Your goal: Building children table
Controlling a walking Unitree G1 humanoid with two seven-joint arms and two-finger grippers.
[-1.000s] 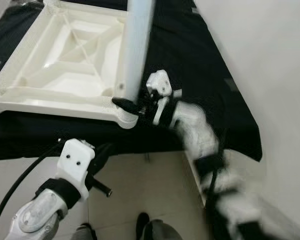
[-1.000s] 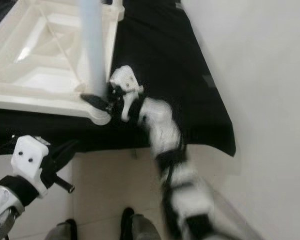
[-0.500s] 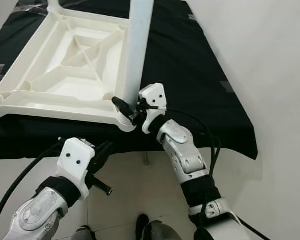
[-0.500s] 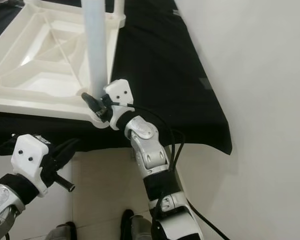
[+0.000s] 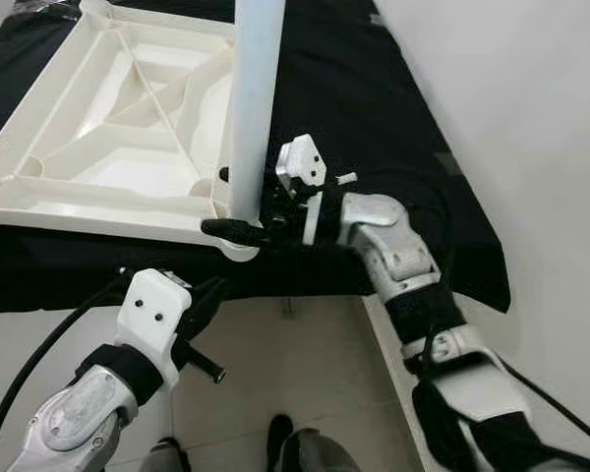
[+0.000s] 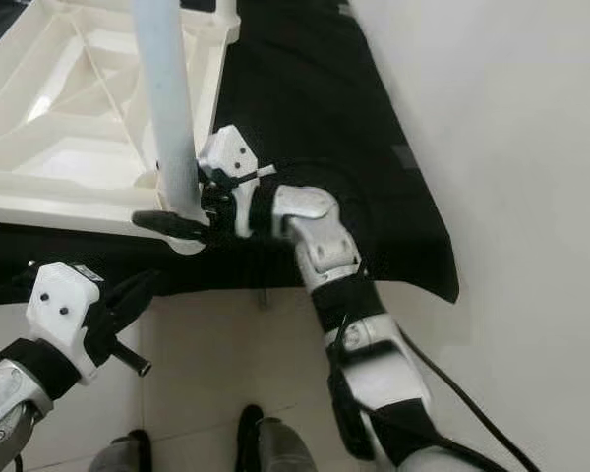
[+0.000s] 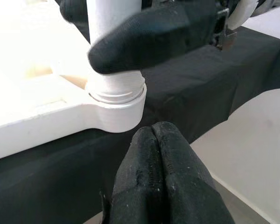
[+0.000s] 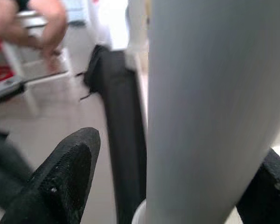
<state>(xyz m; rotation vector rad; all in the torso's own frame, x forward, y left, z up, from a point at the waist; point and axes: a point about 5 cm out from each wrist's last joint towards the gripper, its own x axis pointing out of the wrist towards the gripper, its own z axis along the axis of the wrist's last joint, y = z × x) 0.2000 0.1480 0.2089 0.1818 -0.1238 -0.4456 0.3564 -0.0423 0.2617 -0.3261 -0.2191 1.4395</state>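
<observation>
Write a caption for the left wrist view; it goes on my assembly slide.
Shut left gripper below the white plastic corner socket, where the right gripper's black finger crosses the white table leg.
</observation>
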